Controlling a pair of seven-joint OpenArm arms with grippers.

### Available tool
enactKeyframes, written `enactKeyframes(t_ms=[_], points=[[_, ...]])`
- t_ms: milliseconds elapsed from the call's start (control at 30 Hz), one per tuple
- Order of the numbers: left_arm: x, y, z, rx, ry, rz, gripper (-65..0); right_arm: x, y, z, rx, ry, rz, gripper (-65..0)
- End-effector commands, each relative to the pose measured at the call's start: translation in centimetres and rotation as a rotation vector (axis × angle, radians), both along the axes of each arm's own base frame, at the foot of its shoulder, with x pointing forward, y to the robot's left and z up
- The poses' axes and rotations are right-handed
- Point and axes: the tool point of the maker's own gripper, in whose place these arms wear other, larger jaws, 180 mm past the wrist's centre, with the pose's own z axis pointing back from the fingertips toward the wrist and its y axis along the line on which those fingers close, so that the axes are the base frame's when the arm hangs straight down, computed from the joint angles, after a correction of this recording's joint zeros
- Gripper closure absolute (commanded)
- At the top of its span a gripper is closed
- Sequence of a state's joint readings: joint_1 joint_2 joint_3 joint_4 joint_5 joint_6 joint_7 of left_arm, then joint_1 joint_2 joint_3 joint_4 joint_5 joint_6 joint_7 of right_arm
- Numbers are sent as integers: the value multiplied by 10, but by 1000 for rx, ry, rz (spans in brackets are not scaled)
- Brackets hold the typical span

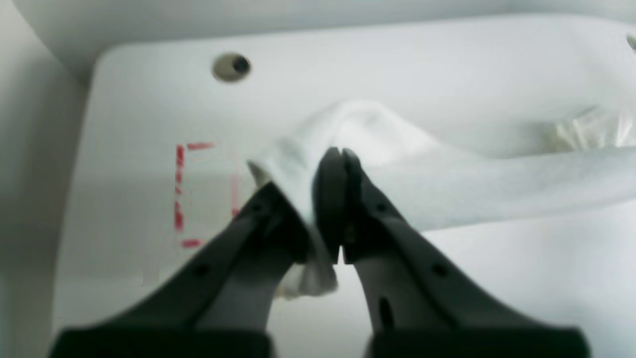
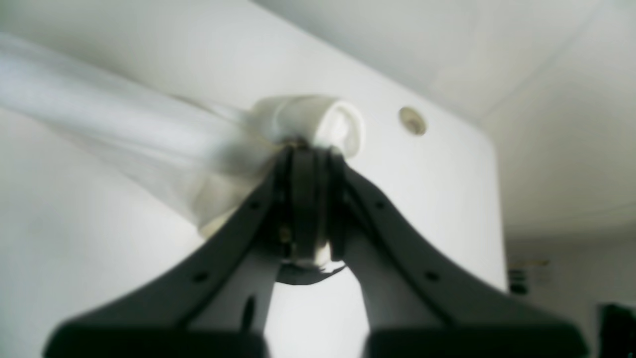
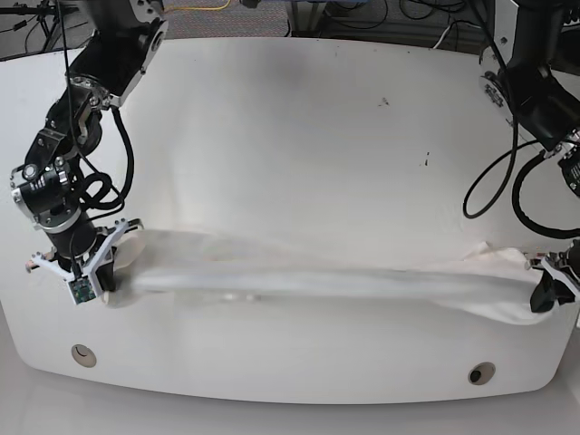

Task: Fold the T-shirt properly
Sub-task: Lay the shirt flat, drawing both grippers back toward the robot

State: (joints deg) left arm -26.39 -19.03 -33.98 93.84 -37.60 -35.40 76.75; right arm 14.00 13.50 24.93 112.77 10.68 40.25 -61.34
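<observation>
Stretching limp, light T-shirt (image 3: 317,279) over bench (image 3: 299,136): my left gripper (image 1: 341,155) and right gripper (image 2: 308,151) clamp bunched ends; best held at edges.

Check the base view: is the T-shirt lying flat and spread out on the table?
No. The T-shirt is bunched into a long stretched band, pinched at its ends by the right gripper and left gripper.

Base view looks down over the whole table (image 3: 299,136); both close wrist views face outward along their closed jaws, sharing its surface.
</observation>
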Motion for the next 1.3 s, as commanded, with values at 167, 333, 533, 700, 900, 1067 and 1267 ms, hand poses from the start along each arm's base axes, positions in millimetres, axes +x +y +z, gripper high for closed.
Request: enactKeyframes(t_ms=[167, 333, 533, 700, 900, 1067, 1267], points=[[-42, -1, -34, 18, 51, -18, 0, -38, -7, -33, 80, 60, -6, -30], [-82, 1, -74, 3, 158, -13, 0, -67, -8, -62, 143, 136, -12, -30], [-118, 7, -109, -11, 267, 6, 0, -94, -4, -87, 210, 205, -21, -30], [-140, 10, -125, 14, 324, -10, 0, -109, -2, -101, 220, 251, -26, -30], [-153, 11, -136, 26, 365, -14, 0, -123, 2, -114, 242, 292, -36, -30], [-159, 13, -140, 30, 384, -12, 0, -134, 4, -123, 247, 323, -40, -30], [-167, 16, -145, 41, 414, -13, 0, -145, 4, -131, 248, 359, -45, -29]])
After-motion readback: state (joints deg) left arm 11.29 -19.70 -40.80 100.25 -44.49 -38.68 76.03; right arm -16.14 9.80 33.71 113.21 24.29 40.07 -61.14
